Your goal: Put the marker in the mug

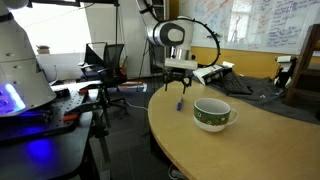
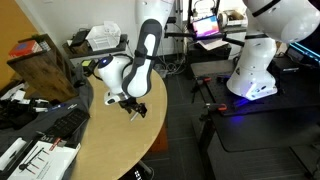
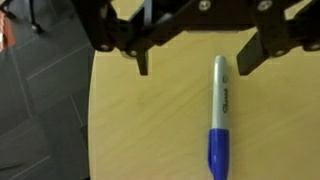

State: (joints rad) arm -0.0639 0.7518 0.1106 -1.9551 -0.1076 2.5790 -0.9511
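The gripper hangs over the table with its jaws spread wide and nothing between them. In the wrist view the fingers come in from 12 o'clock. The marker lies flat on the wood below them, running from 12 to 6 with its blue cap at the 6 o'clock end and its grey barrel reaching up just inside the finger on the 3 o'clock side; whether it touches that finger cannot be told. In an exterior view the gripper is just above the marker, which sits near the rounded table edge. The mug stands upright at about 4 o'clock from the marker, near it but apart. In an exterior view the gripper is low over the table, and the arm rises toward 12 o'clock.
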